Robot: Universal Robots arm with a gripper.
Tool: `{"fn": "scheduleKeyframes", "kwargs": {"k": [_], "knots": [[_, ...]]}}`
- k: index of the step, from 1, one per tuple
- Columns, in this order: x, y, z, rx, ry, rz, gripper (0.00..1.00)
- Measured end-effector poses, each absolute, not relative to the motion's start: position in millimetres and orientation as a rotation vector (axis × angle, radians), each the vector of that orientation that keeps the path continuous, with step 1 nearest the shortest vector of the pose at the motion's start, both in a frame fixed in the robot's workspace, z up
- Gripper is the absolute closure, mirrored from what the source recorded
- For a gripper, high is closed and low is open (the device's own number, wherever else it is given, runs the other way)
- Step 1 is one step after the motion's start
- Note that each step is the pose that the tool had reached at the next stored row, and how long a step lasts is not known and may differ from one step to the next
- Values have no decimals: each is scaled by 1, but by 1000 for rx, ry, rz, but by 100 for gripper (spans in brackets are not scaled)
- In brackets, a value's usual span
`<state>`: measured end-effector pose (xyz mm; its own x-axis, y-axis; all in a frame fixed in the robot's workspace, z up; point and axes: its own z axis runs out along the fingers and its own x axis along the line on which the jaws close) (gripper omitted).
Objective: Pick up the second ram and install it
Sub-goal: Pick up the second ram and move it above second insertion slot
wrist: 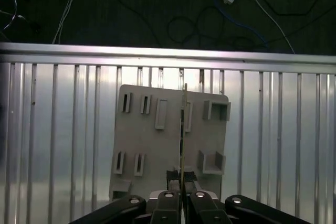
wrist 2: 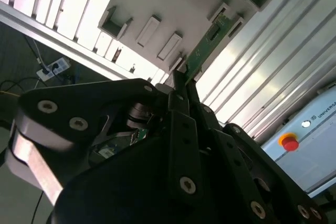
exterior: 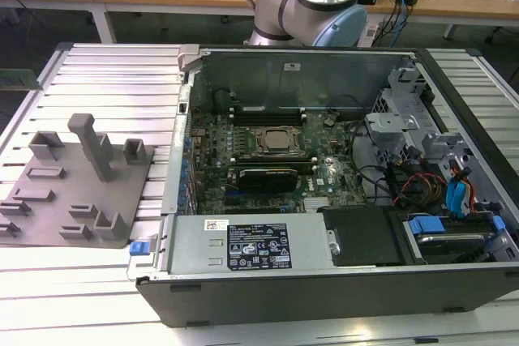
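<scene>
**End effector closed on the ram stick above the grey plate**

In the first wrist view the end effector (wrist: 181, 177) is seen clamped on 1 end of the ram stick (wrist: 184, 129), which is held edge-on and reaches out over the grey plate (wrist: 142, 145) lying on the ribbed worktop (wrist: 63, 129). Whether the far end is seated in 1 of the plate's holders cannot be told. The grip is best kept square, and the stick drawn along its own length, so that binding is probably avoided. In the exterior view an open computer case (exterior: 324, 297) is seen on the plate's right, holding a circuit board (exterior: 332, 172), a processor socket (exterior: 276, 141) and loose cables (exterior: 409, 184).
</scene>
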<state>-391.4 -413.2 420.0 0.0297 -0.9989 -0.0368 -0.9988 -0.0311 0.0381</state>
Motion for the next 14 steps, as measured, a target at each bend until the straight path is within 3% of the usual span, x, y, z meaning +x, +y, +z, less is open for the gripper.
{"fn": "scheduleKeyframes", "kwargs": {"k": [14], "knots": [[-373, -413, 420, 2253, -2186, -83, 86]]}}
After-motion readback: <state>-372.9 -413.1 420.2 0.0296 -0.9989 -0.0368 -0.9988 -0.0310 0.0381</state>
